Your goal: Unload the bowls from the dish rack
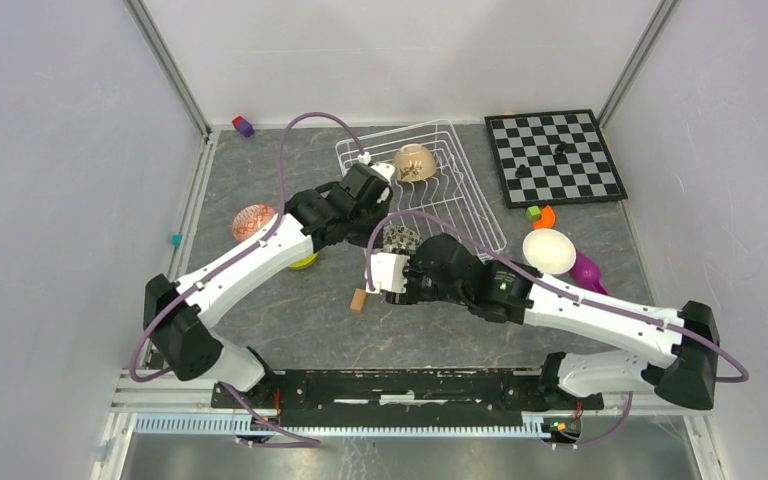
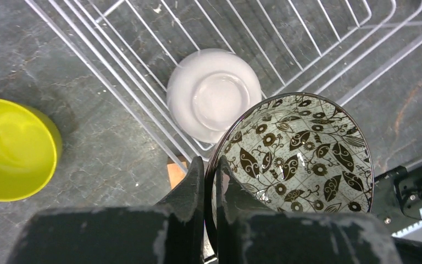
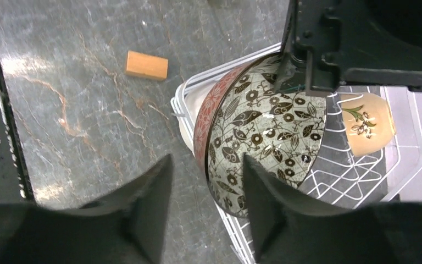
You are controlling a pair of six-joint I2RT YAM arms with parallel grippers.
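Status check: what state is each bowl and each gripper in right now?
patterned bowl: tilted, held by rim.
left gripper: jaws shut on patterned bowl.
right gripper: jaws open.
beige bowl: on its side in dish rack.
white bowl in rack: upside down.
lime-green bowl: upright on table.
pink-red bowl: on table.
white bowl on table: upright.

Left hand (image 2: 209,169) clamped, right hand (image 3: 207,165) spread wide.

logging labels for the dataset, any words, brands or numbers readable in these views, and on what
None: no text, brand or number can be read in any view. The patterned bowl shows only leaves and flowers, the beige bowl a plant sprig, the chessboard plain squares.
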